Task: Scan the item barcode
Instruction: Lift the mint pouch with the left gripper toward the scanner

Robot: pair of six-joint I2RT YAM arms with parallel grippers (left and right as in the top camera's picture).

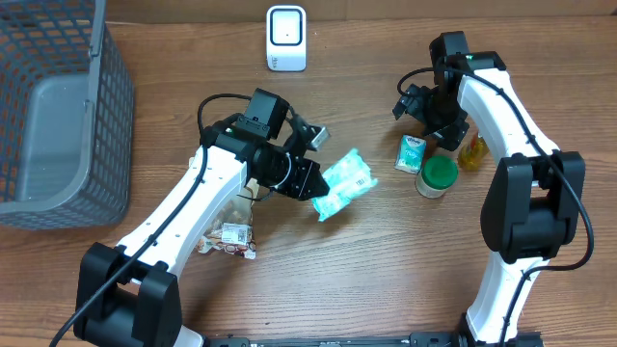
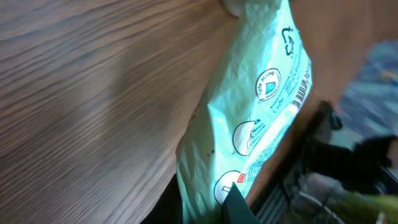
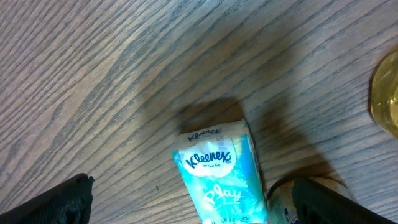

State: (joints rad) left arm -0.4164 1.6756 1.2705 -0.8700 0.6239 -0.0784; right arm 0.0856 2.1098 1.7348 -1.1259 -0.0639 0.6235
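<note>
A crinkled mint-green packet [image 1: 344,185] is held tilted over the tabletop [image 1: 366,280], pinched at one end by the left hand [image 1: 310,181]. Its barcode [image 2: 300,93] runs along one edge. The white scanner [image 1: 286,38] stands well apart.

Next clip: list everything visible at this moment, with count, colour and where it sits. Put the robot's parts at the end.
table: one, brown wood, under everything
basket: one, grey mesh, far left
scanner: one, white, top centre
packet: one, pale green, centre, held off the table, barcode showing in the left wrist view
tissue pack: one, blue and white, right of centre
jar: one, green lid, beside the tissue pack
bottle: one, yellow, right of the tissue pack
snack packaging: count unclear, clear and brown with a white label, by the left arm
left gripper: one, black, shut on the packet
right gripper: one, black, open above the tissue pack
</note>
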